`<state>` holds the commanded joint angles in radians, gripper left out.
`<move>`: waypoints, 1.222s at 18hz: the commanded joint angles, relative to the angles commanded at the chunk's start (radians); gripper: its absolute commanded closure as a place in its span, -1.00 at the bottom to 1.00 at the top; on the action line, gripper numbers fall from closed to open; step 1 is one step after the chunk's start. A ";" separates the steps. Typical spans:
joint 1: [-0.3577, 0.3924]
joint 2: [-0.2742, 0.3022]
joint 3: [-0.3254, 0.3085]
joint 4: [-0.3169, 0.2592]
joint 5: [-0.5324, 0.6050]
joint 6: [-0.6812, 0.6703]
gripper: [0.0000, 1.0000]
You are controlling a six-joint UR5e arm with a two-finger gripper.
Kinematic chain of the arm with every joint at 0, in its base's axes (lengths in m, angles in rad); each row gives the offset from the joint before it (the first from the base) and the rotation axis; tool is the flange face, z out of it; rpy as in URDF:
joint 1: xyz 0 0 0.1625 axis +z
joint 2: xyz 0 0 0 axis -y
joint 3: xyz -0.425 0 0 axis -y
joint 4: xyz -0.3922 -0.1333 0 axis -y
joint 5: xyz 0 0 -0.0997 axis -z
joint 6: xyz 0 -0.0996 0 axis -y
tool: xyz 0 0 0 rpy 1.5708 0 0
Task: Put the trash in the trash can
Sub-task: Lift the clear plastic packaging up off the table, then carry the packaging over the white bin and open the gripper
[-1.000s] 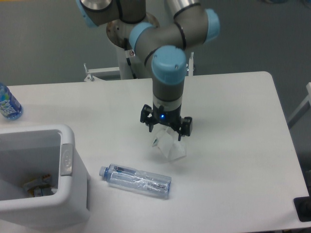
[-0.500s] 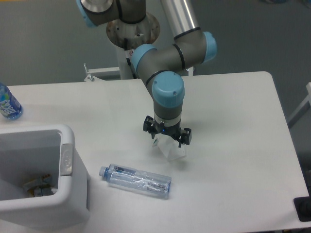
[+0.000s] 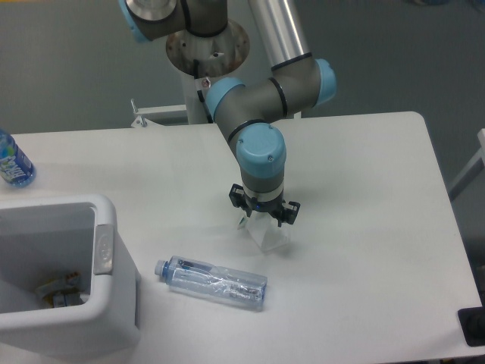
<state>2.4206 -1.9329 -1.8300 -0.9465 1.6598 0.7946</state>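
Reaching for sandwich pack [image 3: 267, 233]

Gripper [image 3: 264, 220] low over pack on table [image 3: 364, 227], fingers' spread unclear; bottle [image 3: 216, 281] just below-left, bin [image 3: 106, 250] far left, awaiting both.

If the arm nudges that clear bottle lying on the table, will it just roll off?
Probably: the clear bottle lies on its side on the smooth table. It looks empty and crinkled, so likely light and easily dented. The dents may make it roll unevenly.
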 joint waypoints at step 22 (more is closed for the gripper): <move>0.055 0.129 0.441 -0.008 -0.573 -0.530 1.00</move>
<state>2.4759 -1.8040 -1.3886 -0.9542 1.0864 0.2645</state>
